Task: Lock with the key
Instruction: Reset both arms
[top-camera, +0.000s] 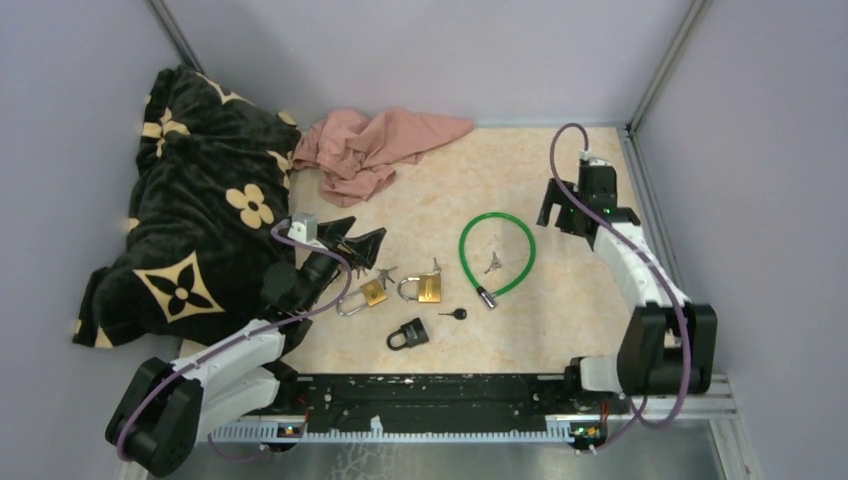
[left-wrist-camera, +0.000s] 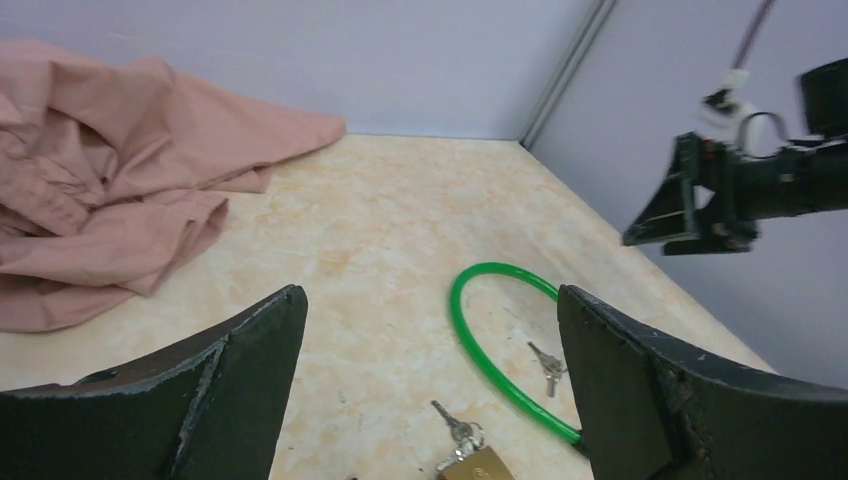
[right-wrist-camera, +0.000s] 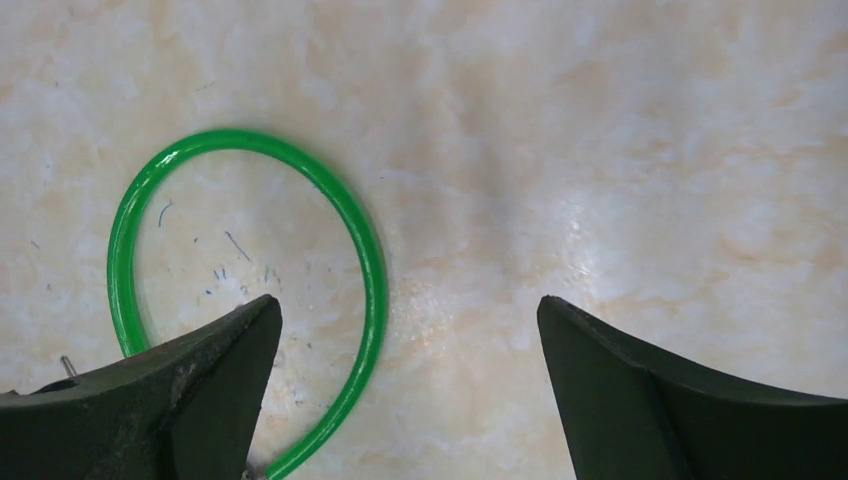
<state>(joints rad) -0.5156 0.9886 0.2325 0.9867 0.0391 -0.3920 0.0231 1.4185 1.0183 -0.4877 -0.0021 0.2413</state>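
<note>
Overhead view of a beige marbled table (top-camera: 570, 320) enclosed by lilac walls on three sides, with a black rail along the near edge carrying both arm bases.

Any lettering on the locks is too small to read. The only bold marking is the print on a black blanket (top-camera: 190, 200) heaped over the left edge: cream flowers and four-pointed stars. A pink cloth (top-camera: 375, 150) lies crumpled at the far edge, touching the blanket.

The locks sit in a loose group mid-table, toward the near edge. The left brass padlock (top-camera: 372, 294) lies just beside the left arm. The right brass padlock (top-camera: 424, 289) has a key bunch (top-camera: 436, 268) at its top. A black padlock (top-camera: 410, 333) lies closer to the near edge, with a black-headed key (top-camera: 455, 314) loose just to its right. Further right, a green cable lock (top-camera: 497, 215) curls in an open loop with small silver keys (top-camera: 492, 263) lying inside it.

The left tool (top-camera: 365, 232) is spread wide and empty, hovering by the blanket's edge near the brass padlocks. The right tool (top-camera: 560, 222) is also spread wide and empty, raised near the right edge just beyond the loop.

Bare table runs between the loop and the right edge, and across the far side to the right of the pink cloth. The blanket and the cloth crowd the left edge and the far left corner.
</note>
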